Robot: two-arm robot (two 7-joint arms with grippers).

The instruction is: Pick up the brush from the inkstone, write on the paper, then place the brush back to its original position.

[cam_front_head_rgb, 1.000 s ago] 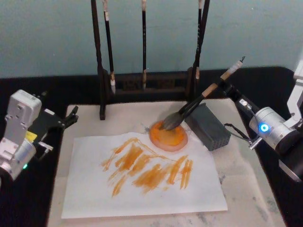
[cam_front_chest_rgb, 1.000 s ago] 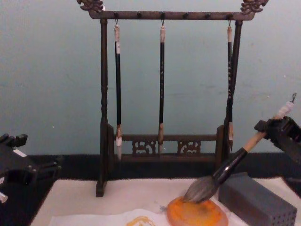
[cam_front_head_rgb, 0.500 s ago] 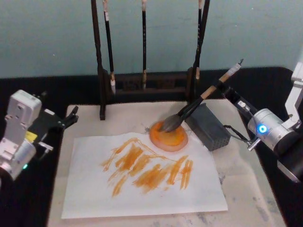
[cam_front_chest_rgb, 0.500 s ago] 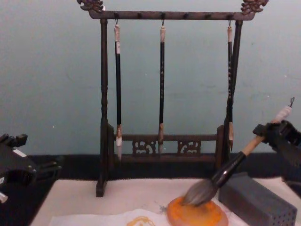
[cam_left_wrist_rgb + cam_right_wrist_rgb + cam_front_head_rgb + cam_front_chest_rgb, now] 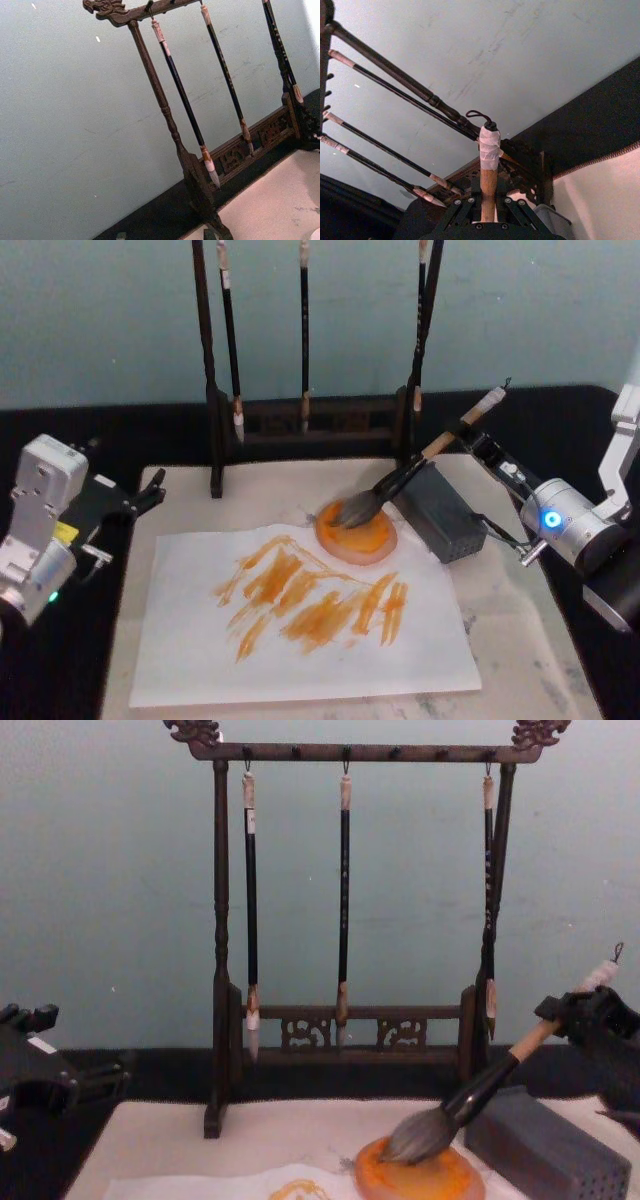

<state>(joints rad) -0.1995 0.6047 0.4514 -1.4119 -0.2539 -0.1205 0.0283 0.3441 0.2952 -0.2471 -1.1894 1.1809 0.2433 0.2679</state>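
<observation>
**Brush head on the inkstone, right pincer clamped on the handle**

- Inkstone (image 5: pixel 372 538): sits on the beige mat (image 5: pixel 520 640), on the tabletop.
- Brush (image 5: pixel 400 480): bristles rest on the inkstone's far part. The handle slants up and back to the inkstone's right, passing over the grey block (image 5: pixel 445 515).
- Right pincer (image 5: pixel 473 438): up and to the right of the inkstone, closed round the tan handle just below the white end cap.
- Paper (image 5: pixel 300 660): lies in front of the inkstone and to its left, orange strokes across it. Its far edge reaches the inkstone's rim.
- Left pincer (image 5: pixel 150 490): parked well left of the inkstone, off the paper.
- Wooden rack (image 5: pixel 212 390): behind the inkstone, with 3 thin brushes hanging from it.
</observation>
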